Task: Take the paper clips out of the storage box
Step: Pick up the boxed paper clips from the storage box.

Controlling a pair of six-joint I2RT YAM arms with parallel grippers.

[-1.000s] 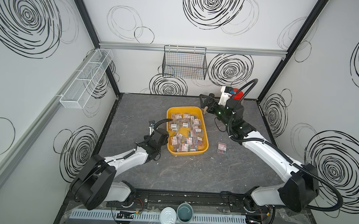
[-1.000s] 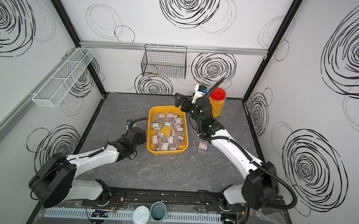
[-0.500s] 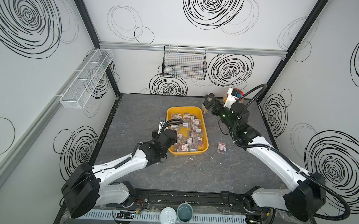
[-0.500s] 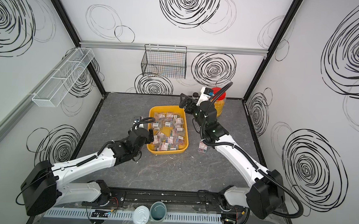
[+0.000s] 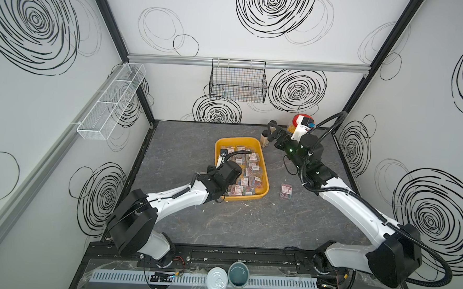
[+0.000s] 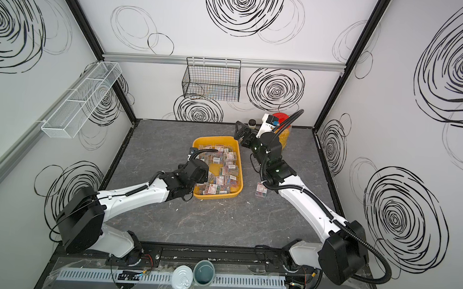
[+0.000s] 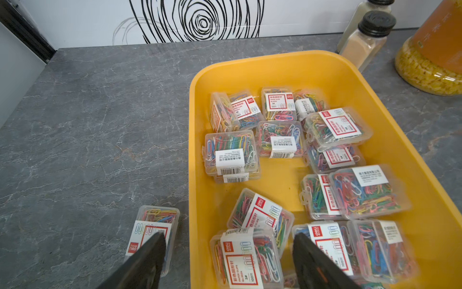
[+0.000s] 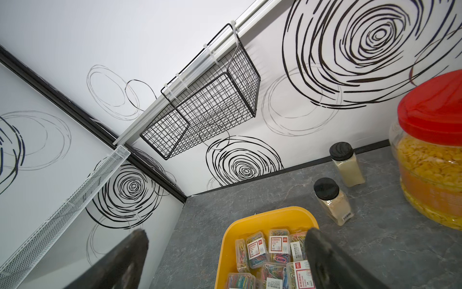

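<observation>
The yellow storage box (image 5: 237, 140) (image 6: 214, 140) sits mid-table with several clear cases of paper clips (image 5: 252, 165) (image 6: 228, 161) (image 7: 231, 155) in it. Another case (image 5: 286, 191) (image 6: 260, 189) lies on the table to the box's right. In the left wrist view a further case (image 7: 155, 225) lies just outside the box's left wall (image 7: 192, 175). My left gripper (image 7: 228, 240) is open over the box's near left corner, its jaws astride that wall, above a case (image 7: 246, 257). My right gripper (image 5: 270, 131) (image 6: 238, 130) (image 8: 226, 234) hangs open and empty by the box's far right corner.
Two black-capped bottles (image 8: 331, 200) (image 8: 346, 164) and a red-lidded jar (image 8: 430, 150) stand behind the box at the back right. A black wire basket (image 5: 237, 81) hangs on the back wall, and a white mesh shelf (image 5: 113, 101) on the left wall. Two tins (image 5: 217, 280) (image 5: 238, 273) sit at the front.
My left arm has swung from the table left of the box to over its near left corner. My right arm has drawn back a little to the right.
</observation>
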